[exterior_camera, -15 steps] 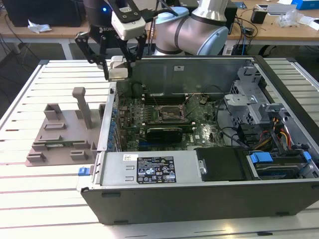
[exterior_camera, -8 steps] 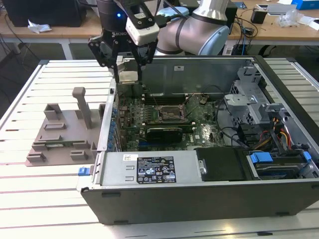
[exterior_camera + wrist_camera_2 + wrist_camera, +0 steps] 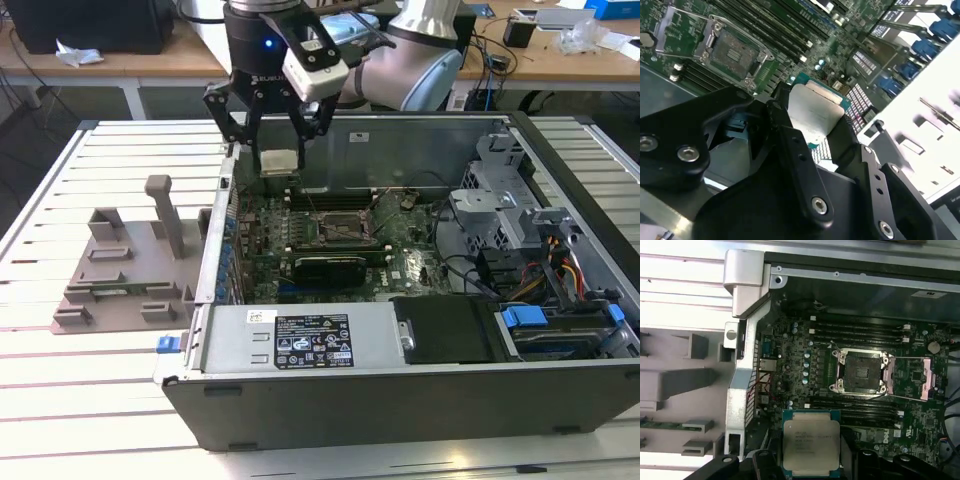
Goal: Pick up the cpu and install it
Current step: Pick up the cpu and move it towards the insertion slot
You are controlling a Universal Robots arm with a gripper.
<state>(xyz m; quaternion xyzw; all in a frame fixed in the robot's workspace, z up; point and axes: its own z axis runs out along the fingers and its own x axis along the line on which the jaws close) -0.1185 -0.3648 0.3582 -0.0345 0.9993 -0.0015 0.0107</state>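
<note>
cpu (image 3: 811,442) is held clear of the board, clamped by two opposite edges between the black fingers (image 3: 790,145) of the tool (image 3: 811,462); the fingers are closed onto it and nothing else is touched by them. its pale metal top is turned toward the camera in the first wrist view, with the green edge of its substrate seen around the lid. in the exterior view the cpu (image 3: 279,161) hangs under the tool (image 3: 279,150), above the far corner of the open computer case (image 3: 400,390) toward the exterior view's left, raised over the motherboard (image 3: 790,375) and not in contact with it. the socket (image 3: 861,372) is seen well apart from the cpu in both wrist views; its metal frame is swung open and the dark contact field is exposed, with nothing seated in it. rows of long memory slots (image 3: 855,332) lie on either side of the socket. nearer the camera in the exterior view, a grey power supply (image 3: 300,340) with a label is mounted along the case's near wall. outside the case, at the exterior view's left, a grey moulded fixture (image 3: 120,270) rests on the white slatted counter (image 3: 60,400); a thin green memory stick (image 3: 660,425) is noted lying in that fixture.
</note>
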